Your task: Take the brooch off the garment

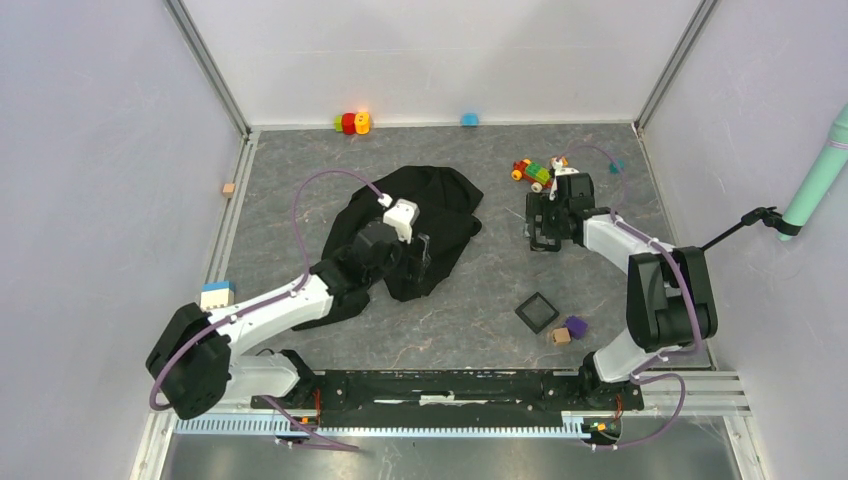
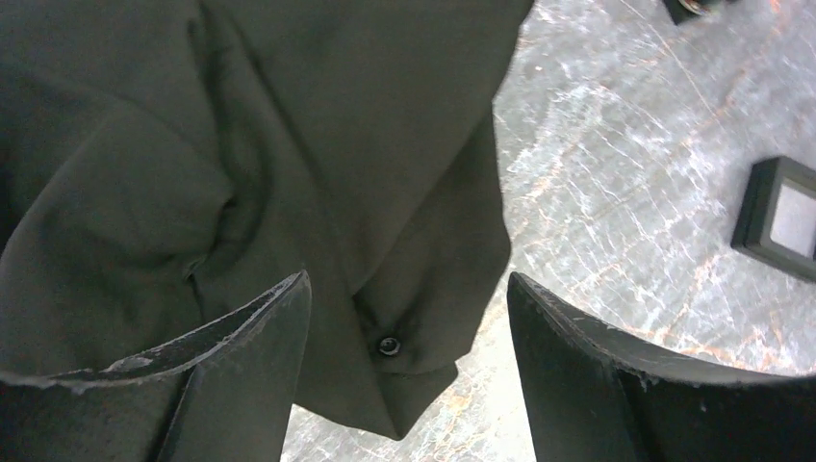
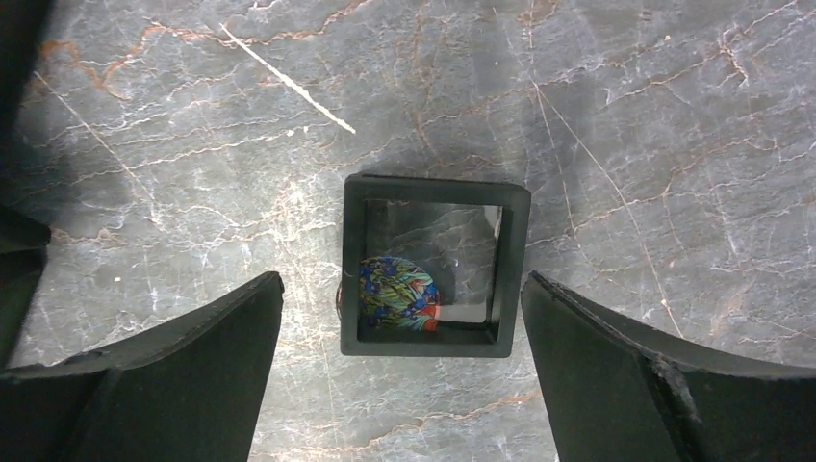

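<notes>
Hanging low over the garment [image 1: 445, 205] with the left gripper [image 1: 420, 256], holding its fingers [image 2: 245, 361] spread wide and gripping nothing. Cannot tell whether the fingertips touch the cloth. Finding the garment as a crumpled black heap on the table [image 1: 470, 300], a little left of the middle, partly under the left arm.

Finding a button [image 2: 389, 345] only in the left wrist view: tiny, round, greyish, sitting on a corner flap of the garment, close to the edge of the cloth and near bare table. Lies in that view between the two spread fingers and is touched by neither. Cannot make it out from above.

Hovering with the right gripper [image 1: 545, 228] over the far right part of the table, well apart from the garment and above a black frame [image 3: 435, 192]. Holds its fingers [image 3: 183, 375] spread too, one on each side of this frame and apart from it, pinching nothing. Seeing inside the frame a round patterned disc [image 3: 397, 294] in blue, green and red, pushed into one corner.

Noting a second black frame [image 1: 537, 312] nearer, right of the middle, with a purple block [image 1: 575, 325] just to its right and a tan block [image 1: 561, 337] just beside the purple one. Noting also coloured toy bricks [image 1: 533, 172] just beyond the right gripper, on the far side.
</notes>
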`<state>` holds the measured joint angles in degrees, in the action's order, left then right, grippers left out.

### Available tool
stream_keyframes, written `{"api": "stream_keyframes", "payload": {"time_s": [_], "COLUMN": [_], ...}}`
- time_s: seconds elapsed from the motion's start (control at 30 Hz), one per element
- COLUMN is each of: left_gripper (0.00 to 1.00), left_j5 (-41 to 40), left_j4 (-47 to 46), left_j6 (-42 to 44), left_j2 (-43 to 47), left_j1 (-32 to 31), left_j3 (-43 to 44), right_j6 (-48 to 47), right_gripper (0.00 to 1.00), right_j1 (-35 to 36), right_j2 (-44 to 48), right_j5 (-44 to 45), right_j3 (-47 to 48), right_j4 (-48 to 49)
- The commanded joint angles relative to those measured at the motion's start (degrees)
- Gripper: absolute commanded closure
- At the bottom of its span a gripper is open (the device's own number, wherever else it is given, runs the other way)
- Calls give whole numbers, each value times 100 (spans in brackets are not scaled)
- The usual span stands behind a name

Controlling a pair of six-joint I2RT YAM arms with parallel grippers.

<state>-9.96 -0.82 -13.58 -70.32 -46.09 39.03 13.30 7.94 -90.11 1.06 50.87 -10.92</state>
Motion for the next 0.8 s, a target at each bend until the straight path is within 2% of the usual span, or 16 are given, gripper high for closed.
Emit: {"api": "stream_keyframes", "payload": {"time_s": [0.0, 0.1, 0.2, 0.33, 0.4, 0.5, 0.67, 0.77], "left_gripper": [20, 20, 20, 20, 20, 18, 16, 15], "left_j5": [67, -194, -728, -1188, -1175, -1105, -1060, -754], "left_j4": [539, 698, 816, 891, 996, 1170, 1145, 999], "left_j6": [-760, -865, -1047, -1206, -1266, -1433, -1839, -1996], "left_j2": [-58, -35, -105, -229, -217, -138, -253, -398], "left_j1": [414, 739, 873, 1034, 1224, 1509, 2006, 2354], "left_j3": [365, 360, 416, 483, 560, 705, 778, 753], "right_j6": [-185, -214, -378, -383, -373, -260, 46, 230], "right_gripper": [2, 2, 2, 10, 11, 11, 12, 17], "right_j1": [-21, 61, 572, 1242, 1539, 1926, 2193, 2194], "right_j2": [-108, 126, 374, 456, 356, 44, -731, -1065], "right_j5": [175, 188, 534, -355, -795, -931, -654, -241], "right_j3": [416, 473, 655, 663, 619, 723, 1081, 1224], "right_j4": [-262, -285, -353, 82, 533, 897, 1057, 1056]}}
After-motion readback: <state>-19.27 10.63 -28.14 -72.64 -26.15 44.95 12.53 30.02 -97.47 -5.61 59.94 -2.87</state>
